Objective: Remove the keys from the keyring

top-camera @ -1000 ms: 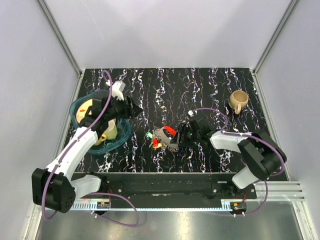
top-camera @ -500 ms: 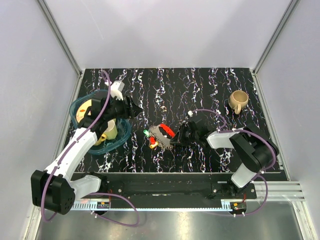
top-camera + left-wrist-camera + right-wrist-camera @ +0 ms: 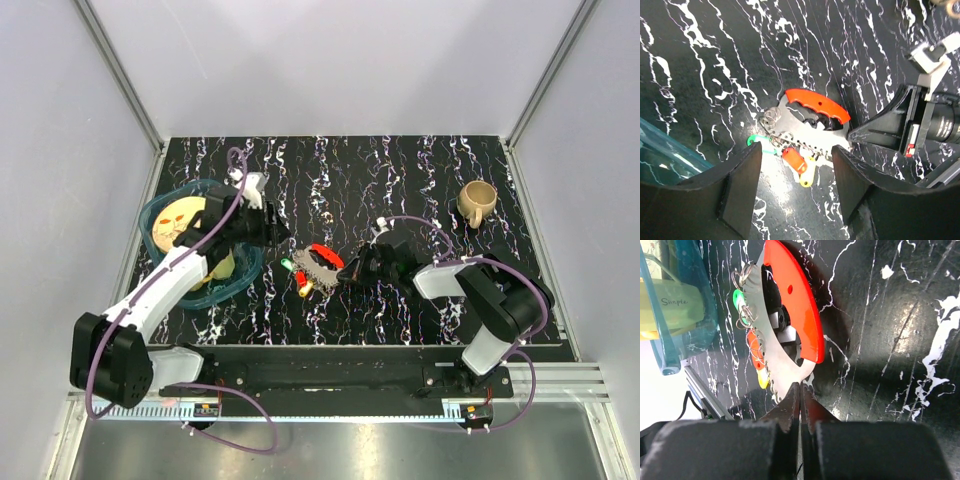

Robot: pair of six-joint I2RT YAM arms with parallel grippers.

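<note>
The keyring (image 3: 320, 270) is a grey metal plate (image 3: 795, 127) with a red piece (image 3: 815, 104), lying flat mid-table. Green (image 3: 756, 140), orange-red (image 3: 794, 160) and yellow (image 3: 807, 176) keys hang on small loops along its edge. My left gripper (image 3: 796, 195) hovers open just left of and above them, its fingers (image 3: 740, 185) to either side of the keys and apart from them. My right gripper (image 3: 800, 389) is shut, tips meeting at the plate's (image 3: 782, 365) pointed near end. I cannot tell whether any metal is pinched.
A teal bowl (image 3: 160, 215) holding yellow items sits at the left, under my left arm. A tan mug (image 3: 477, 203) stands at the back right. A black rail runs along the near table edge (image 3: 330, 358).
My right gripper has closed at the keyring's end. The keyring and keys slid slightly left and back. My left arm came down and now sits over the keys.
</note>
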